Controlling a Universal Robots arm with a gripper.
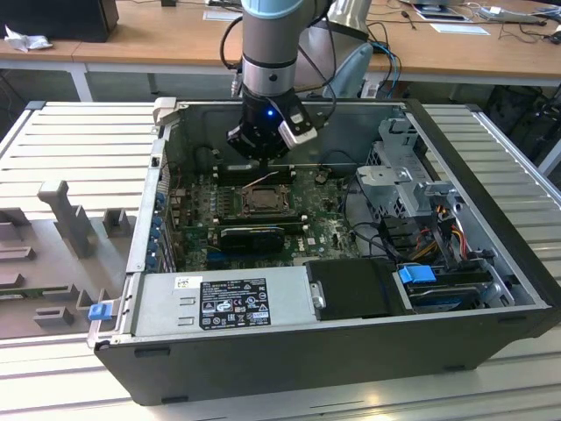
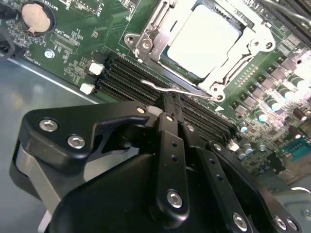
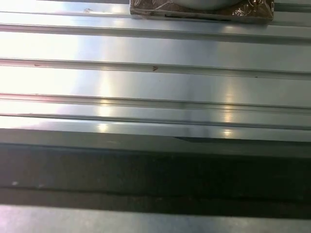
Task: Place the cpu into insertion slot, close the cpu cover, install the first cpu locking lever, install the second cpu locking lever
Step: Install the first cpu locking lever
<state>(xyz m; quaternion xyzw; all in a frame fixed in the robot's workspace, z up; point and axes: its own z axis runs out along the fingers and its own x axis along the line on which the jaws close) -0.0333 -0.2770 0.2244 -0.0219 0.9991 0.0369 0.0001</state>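
ribbed metal table (image 1: 70, 140), wooden desks (image 1: 175, 39) behind

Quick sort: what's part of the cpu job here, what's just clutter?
Job: cpu seated in insertion slot; cpu cover down over it; locking lever; gripper beside the lever.

Lying about: coin battery, memory slots, power supply, blue drive latch.
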